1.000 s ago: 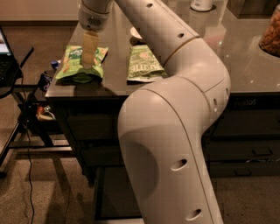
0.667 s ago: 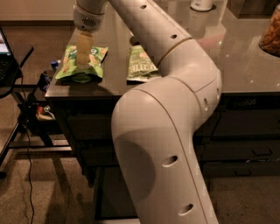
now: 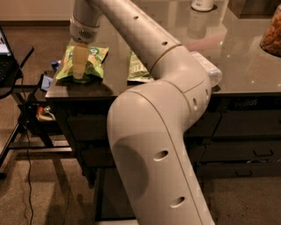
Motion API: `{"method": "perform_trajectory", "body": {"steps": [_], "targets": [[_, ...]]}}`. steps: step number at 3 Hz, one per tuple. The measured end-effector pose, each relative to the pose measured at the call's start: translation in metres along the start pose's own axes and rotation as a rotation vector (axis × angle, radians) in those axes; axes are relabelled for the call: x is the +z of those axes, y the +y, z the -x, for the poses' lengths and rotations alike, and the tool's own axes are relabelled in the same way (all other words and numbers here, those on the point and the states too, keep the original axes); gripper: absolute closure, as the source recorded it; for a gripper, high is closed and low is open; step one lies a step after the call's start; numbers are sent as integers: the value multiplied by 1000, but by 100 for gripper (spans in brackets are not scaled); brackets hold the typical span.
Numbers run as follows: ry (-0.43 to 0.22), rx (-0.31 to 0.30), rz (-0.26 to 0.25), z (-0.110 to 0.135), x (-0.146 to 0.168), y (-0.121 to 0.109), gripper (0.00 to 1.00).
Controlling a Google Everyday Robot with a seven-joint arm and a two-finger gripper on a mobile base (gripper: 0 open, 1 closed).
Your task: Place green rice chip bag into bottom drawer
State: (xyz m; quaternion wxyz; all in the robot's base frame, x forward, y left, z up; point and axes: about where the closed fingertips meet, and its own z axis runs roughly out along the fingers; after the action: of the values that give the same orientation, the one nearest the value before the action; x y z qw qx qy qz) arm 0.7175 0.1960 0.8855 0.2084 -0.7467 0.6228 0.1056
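Observation:
The green rice chip bag (image 3: 95, 61) lies puffy and bright green on the dark counter's near left corner. My gripper (image 3: 80, 72) hangs at a tilt from the wrist over the bag's middle, its tip at the bag's surface. The bottom drawer (image 3: 103, 193) stands pulled out below the counter. I see only a dark strip of it and a bit of its pale front rim, the rest is hidden behind my big white arm.
A flatter olive-green bag (image 3: 137, 70) lies right of the bright one. The counter (image 3: 246, 66) also bears a white cup (image 3: 202, 4) and a snack jar (image 3: 272, 30) at the back. Shut drawers with handles (image 3: 263, 154) are at right. A laptop (image 3: 5, 57) on a stand with cables is at left.
My arm has swung left, and the gripper has shifted a little left over the green rice chip bag. The bags have not moved.

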Motion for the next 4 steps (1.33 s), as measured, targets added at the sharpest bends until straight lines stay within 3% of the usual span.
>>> {"method": "perform_trajectory", "body": {"steps": [1, 2, 4], "targets": [[-7, 19, 50, -20, 37, 0, 0], [-7, 19, 50, -20, 37, 0, 0], [-7, 19, 50, -20, 37, 0, 41]]}}
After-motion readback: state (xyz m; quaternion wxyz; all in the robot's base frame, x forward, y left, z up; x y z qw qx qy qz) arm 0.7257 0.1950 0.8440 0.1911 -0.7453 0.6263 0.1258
